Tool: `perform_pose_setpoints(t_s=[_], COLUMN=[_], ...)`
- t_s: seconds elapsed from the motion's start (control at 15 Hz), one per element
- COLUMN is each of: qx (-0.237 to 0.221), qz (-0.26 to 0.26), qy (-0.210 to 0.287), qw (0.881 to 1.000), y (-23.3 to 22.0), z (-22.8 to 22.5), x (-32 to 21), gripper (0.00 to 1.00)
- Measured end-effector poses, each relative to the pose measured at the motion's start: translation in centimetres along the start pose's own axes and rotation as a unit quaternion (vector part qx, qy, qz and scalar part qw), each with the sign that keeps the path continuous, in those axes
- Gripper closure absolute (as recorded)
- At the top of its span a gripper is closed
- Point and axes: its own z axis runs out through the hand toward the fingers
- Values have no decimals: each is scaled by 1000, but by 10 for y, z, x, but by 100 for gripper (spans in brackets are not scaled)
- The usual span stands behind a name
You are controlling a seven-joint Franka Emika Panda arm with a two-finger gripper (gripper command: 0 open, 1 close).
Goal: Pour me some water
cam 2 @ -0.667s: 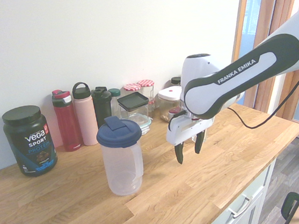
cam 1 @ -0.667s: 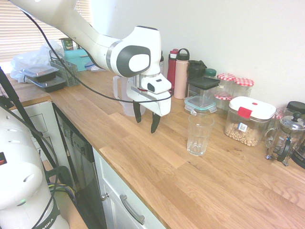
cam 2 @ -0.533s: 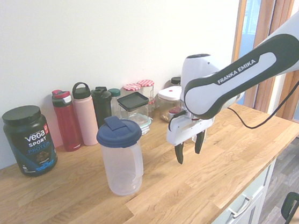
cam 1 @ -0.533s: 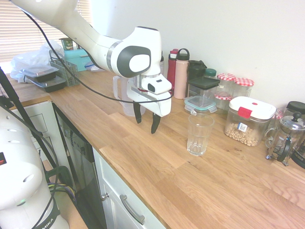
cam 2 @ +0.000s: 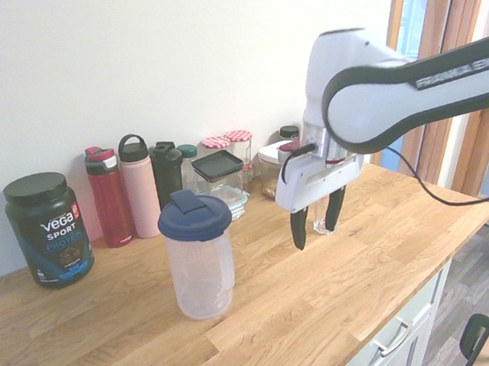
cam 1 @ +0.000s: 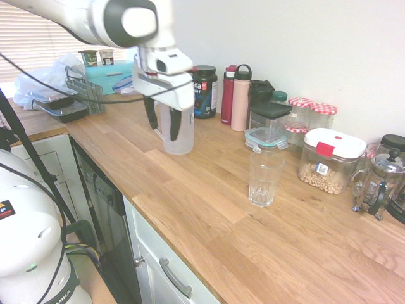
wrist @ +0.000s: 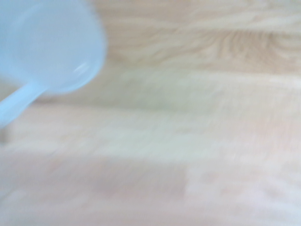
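We find the wooden worktop bare along its near edge, leaving open room there. The pitcher, lidded in blue, stands upright mid-worktop. The pincer hangs above the wood with its jaws spread wide, holding nothing, beside the pitcher. The drinking glass stands apart, clear of the jars along the far wall.

Along the far wall of the wooden worktop stand a black protein tub, a red bottle, a pink bottle, and red-gingham-lidded jars. Far right sits a glass French press.
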Motion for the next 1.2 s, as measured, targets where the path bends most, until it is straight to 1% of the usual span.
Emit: perform_pose_setpoints(t_s=[0.2, 0.33, 0.53, 0.67, 0.73, 0.93, 1.07, 1.2], qx=[17, 40, 84, 94, 90, 86, 83, 76], qz=[-9, -12, 3, 4, 4, 8, 5, 10], qy=[13, 31, 68, 73, 79, 82, 74, 80], qw=[1000, 999, 994, 993, 993, 993, 994, 994], y=[-3, -17, -51, -77, -89, -118, -135, -142], z=[-30, -36, -25, -7, 3, 35, 45, 50], x=[-67, -99, -117, -110, -103, -81, -76, -73], gripper=[0, 0, 0, 0, 100, 100, 100, 100])
